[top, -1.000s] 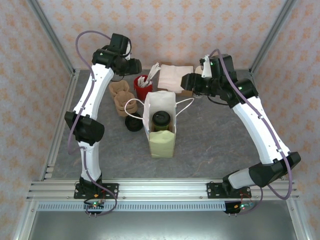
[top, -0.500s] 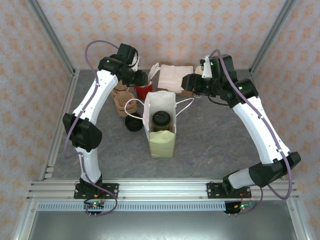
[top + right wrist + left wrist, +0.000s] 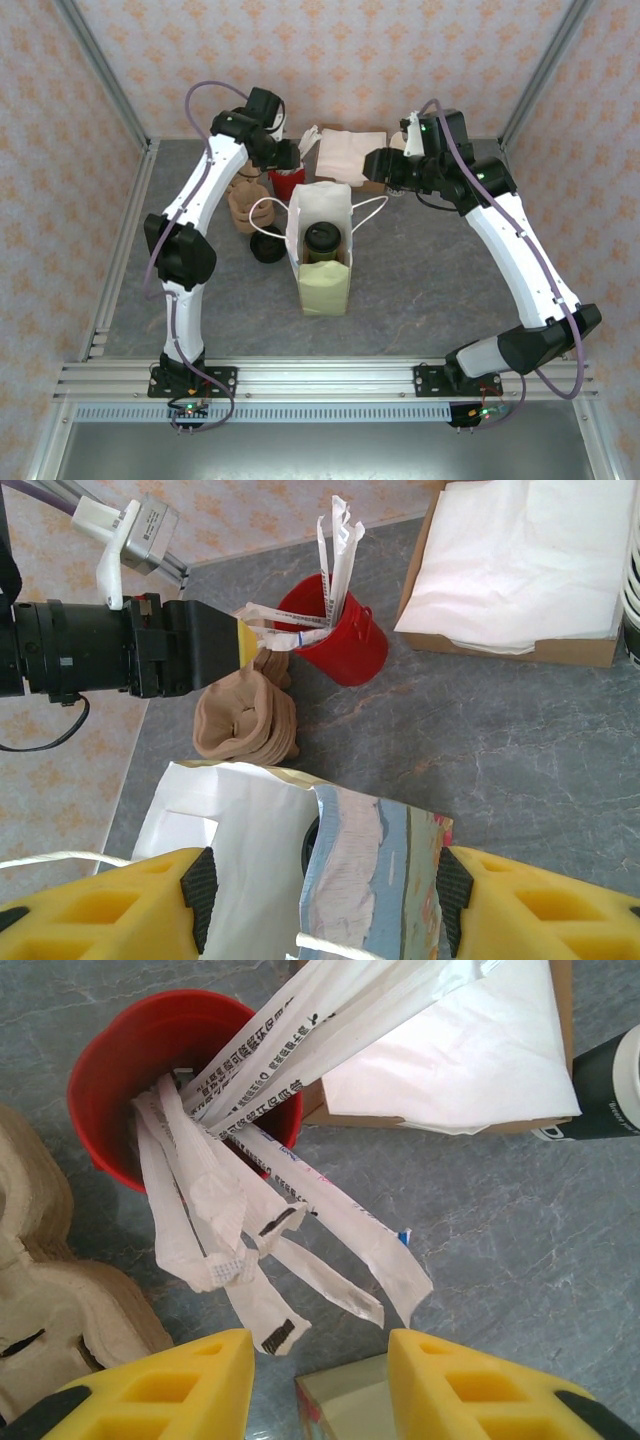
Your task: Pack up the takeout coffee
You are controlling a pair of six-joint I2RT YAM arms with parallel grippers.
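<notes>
Trouble: olive-green, black-lidded takeout coffee (image 3: 323, 238) sits inside the tall white paper bag (image 3: 297, 230); behind the bag, the half-open, empty left gripper (image 3: 320, 1350) may snag several wrapped straws (image 3: 250, 1230), tipping their red plastic cup (image 3: 100, 1090); right gripper (image 3: 322, 880) gapes, seemingly empty.

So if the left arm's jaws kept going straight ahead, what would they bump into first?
Most likely the drooping paper-wrapped straws, then the red cup holding them; depth is unclear.
</notes>
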